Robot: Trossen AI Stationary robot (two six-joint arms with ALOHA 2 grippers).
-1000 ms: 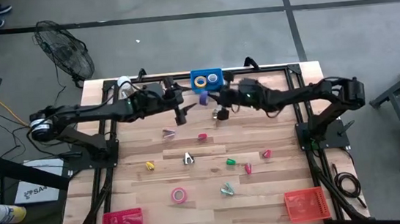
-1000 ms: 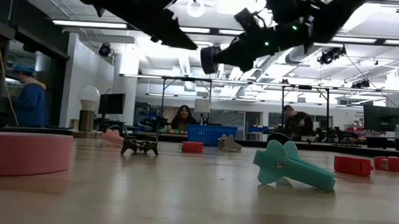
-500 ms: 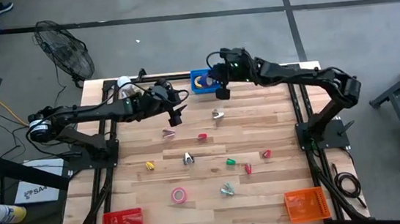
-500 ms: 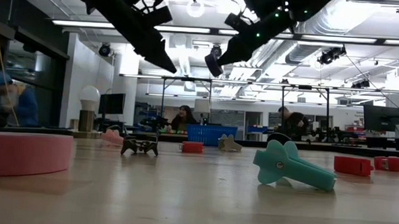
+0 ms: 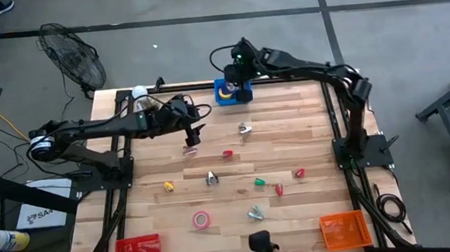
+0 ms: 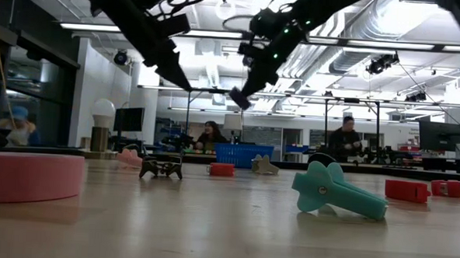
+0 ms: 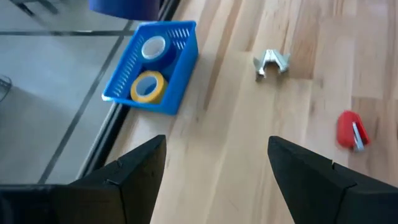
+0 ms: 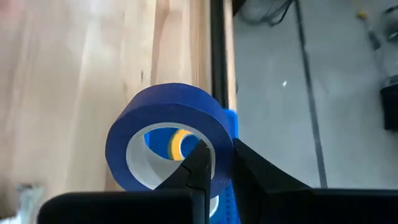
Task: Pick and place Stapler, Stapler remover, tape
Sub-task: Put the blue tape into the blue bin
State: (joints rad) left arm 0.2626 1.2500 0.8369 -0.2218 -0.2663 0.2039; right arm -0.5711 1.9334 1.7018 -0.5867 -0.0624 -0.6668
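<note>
Currently: right tool [image 8: 211, 163] pinching blue tape roll [image 8: 169, 134] through its wall, over blue basket [image 5: 232, 91] for release | left tool [image 7: 211, 168] spread, empty, above table [image 5: 211, 156].

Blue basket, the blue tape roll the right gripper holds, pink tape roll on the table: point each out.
blue basket [image 7: 180, 74]: left wrist view, on its side wall.
blue tape roll [image 8: 163, 107]: right wrist view, on the outer band.
pink tape roll [image 5: 201, 220]: high view, on the ring's band.

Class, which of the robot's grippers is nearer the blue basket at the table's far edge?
Right. The right gripper is over the blue basket, holding a blue tape roll; the left gripper hangs open beside it, over bare table.
</note>
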